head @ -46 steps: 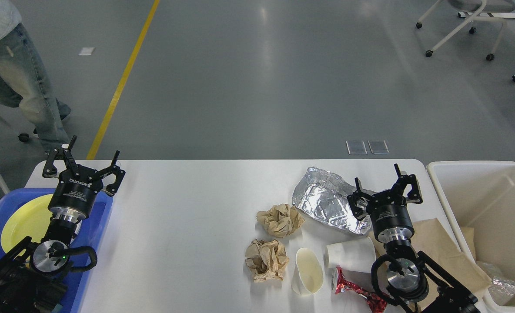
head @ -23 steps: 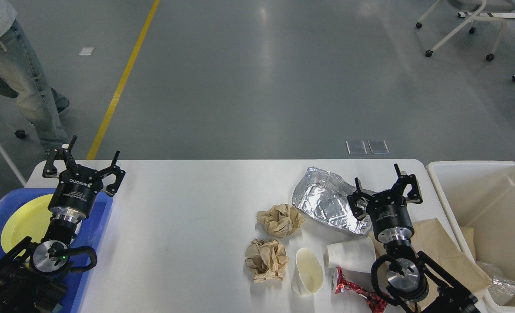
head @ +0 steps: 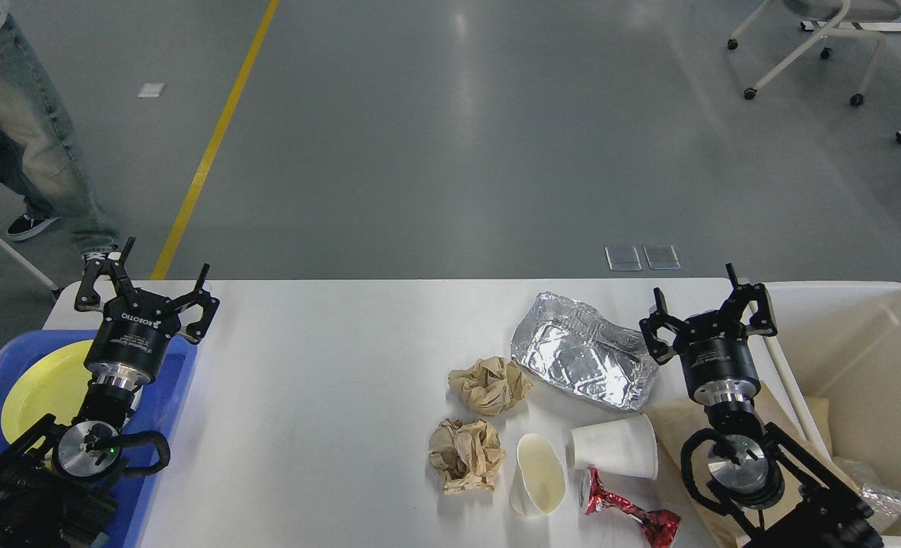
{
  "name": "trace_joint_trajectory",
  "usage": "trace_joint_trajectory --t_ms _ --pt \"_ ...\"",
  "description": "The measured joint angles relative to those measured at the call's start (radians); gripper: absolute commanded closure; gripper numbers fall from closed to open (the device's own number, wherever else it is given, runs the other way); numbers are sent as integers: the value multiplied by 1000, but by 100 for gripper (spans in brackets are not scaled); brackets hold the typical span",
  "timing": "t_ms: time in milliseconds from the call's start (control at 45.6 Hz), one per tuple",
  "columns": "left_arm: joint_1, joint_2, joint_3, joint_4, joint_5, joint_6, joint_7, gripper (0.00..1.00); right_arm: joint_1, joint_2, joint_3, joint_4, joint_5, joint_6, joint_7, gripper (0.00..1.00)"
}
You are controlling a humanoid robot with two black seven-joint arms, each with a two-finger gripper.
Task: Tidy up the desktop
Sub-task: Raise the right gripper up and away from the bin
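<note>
The white desktop (head: 329, 396) fills the near view, litter at its right. The left gripper (head: 146, 285) hangs spread over the blue tray (head: 169, 396); the right gripper (head: 708, 304) hangs spread, empty, just right of the crumpled foil tray (head: 580, 358).

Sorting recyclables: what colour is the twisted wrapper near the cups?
Shiny red with silver, the wrapper on the desktop, head view.

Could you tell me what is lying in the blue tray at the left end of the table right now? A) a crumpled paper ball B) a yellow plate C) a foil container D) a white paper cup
B: a yellow plate lies in the blue tray, partly behind the left gripper, while the paper balls, foil container and cups lie on the table further right.
</note>
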Motion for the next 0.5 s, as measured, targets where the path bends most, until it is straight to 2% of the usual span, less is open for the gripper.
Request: trace_joint_trajectory --t_ms 504 --pt "0 0 0 0 0 0 0 4 14 -37 50 -41 7 -5 -14 0"
